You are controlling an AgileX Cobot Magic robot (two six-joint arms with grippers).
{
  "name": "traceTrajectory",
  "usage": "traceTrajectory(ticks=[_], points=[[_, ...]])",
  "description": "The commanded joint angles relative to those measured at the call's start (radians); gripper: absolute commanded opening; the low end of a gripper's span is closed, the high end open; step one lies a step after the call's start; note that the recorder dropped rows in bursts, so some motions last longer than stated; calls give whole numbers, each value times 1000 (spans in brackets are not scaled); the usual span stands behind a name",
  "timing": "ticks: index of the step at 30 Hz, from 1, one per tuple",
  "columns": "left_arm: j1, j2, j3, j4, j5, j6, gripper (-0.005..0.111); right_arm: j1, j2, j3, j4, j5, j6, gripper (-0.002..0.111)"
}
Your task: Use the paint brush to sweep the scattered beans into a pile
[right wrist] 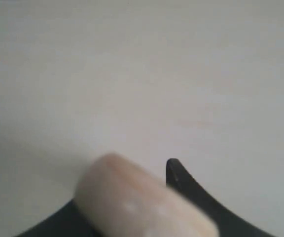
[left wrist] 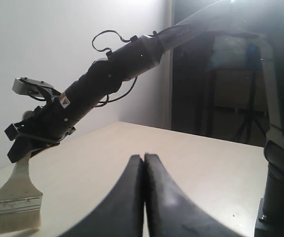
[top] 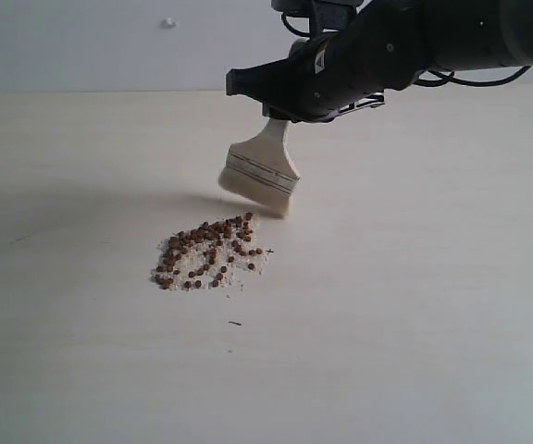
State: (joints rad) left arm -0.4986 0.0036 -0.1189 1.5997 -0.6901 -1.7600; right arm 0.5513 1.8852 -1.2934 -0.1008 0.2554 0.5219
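Right gripper (top: 266, 100), black and reaching in from the three o'clock side, is clamped on the light wooden handle of the wide flat paint brush (top: 262, 171) with cream bristles and silver ferrule, its bristles angled down at the pale table (top: 415, 314). Tiny reddish-brown round beans (top: 209, 252), mixed with off-white crumbs, lie in a loose pile just at seven o'clock of the bristles. Left gripper (left wrist: 144, 158) hangs well apart from them, its two dark fingers pressed together on nothing.

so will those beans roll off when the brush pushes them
Probably some will: the beans look small and round on a smooth table, so a push likely sends a few rolling. The pale crumbs among them should mostly slide. The paint brush has wide bristles that may flex and let strays slip under.
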Motion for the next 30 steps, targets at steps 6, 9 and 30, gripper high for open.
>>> traceTrajectory(ticks=[6, 9, 30], points=[[1, -4, 2, -3, -3, -2, 0, 30, 15, -101, -296, 175, 229, 0], [1, -4, 2, -3, -3, -2, 0, 54, 15, -119, -415, 283, 307, 0], [1, -4, 2, -3, -3, -2, 0, 133, 132, -119, -504, 258, 520, 0]])
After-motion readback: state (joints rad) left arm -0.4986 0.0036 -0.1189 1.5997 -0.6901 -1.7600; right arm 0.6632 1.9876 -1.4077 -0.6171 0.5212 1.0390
